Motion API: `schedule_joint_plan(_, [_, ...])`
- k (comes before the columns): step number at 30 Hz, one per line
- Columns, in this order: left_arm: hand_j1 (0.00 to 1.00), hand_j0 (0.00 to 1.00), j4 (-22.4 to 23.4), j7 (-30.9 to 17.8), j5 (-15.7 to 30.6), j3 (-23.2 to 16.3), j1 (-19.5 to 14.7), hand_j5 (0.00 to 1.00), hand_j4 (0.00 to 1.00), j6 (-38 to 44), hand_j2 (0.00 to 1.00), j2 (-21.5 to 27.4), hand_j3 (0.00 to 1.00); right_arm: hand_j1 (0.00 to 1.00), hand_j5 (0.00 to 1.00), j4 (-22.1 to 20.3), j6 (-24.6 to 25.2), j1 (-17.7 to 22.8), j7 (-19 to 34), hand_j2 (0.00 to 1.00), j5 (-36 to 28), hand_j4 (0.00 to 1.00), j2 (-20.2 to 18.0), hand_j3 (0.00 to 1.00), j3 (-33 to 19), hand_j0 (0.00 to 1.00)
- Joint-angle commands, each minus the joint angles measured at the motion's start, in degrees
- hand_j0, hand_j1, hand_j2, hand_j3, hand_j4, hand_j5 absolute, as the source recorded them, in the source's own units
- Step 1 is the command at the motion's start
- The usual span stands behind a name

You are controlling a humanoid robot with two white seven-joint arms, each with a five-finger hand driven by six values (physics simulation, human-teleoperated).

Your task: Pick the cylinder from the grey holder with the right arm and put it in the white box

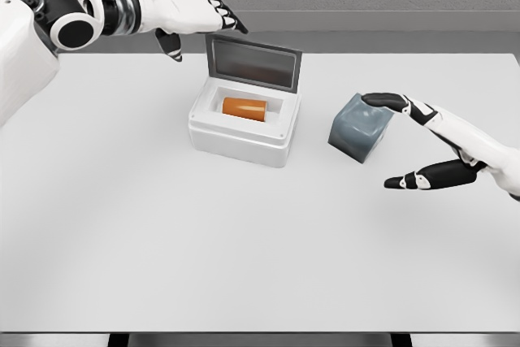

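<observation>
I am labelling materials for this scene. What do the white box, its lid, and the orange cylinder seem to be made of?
White box: looks like matte plastic or foam, judging by thick rounded walls with soft shading. Lid: dark grey frame with a dull, frosted-looking panel, perhaps plastic. Orange cylinder: smooth, evenly coloured, faint sheen, probably plastic. It is a render, so uncertain.

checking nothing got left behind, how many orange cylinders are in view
1. The single orange cylinder lies on its side inside the open white box near the table's middle. The grey holder to its right shows none, though its inside is not fully visible.
</observation>
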Motion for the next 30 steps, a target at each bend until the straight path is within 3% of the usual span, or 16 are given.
schedule_joint_plan(1, [1.00, 1.00, 0.0, 0.0, 0.1, -0.7, 0.0, 1.00, 1.00, 0.0, 1.00, 0.0, 1.00, 1.00, 1.00, 0.0, 0.1, 0.0, 0.0, 1.00, -0.5, 1.00, -0.1, 1.00, 0.0, 1.00])
schedule_joint_plan(23, [1.00, 1.00, -3.4, 0.0, -0.1, -1.4, 0.4, 1.00, 1.00, -3.6, 1.00, 1.5, 1.00, 1.00, 1.00, -0.1, 0.1, 0.2, 0.0, 1.00, -0.5, 1.00, 0.0, 1.00, 0.0, 1.00])
schedule_joint_plan(24, [1.00, 1.00, -6.0, 0.0, 0.5, -0.9, 0.6, 1.00, 1.00, -4.1, 1.00, 5.3, 1.00, 1.00, 1.00, 0.0, 0.1, 0.1, 0.0, 1.00, -0.5, 1.00, 0.0, 1.00, 0.0, 1.00])
schedule_joint_plan(30, [1.00, 1.00, -5.5, 0.0, 3.0, 2.4, 0.5, 1.00, 1.00, -3.9, 1.00, 8.5, 1.00, 1.00, 1.00, 0.0, 0.1, 0.2, 0.0, 1.00, -0.5, 1.00, 0.0, 1.00, 0.0, 1.00])
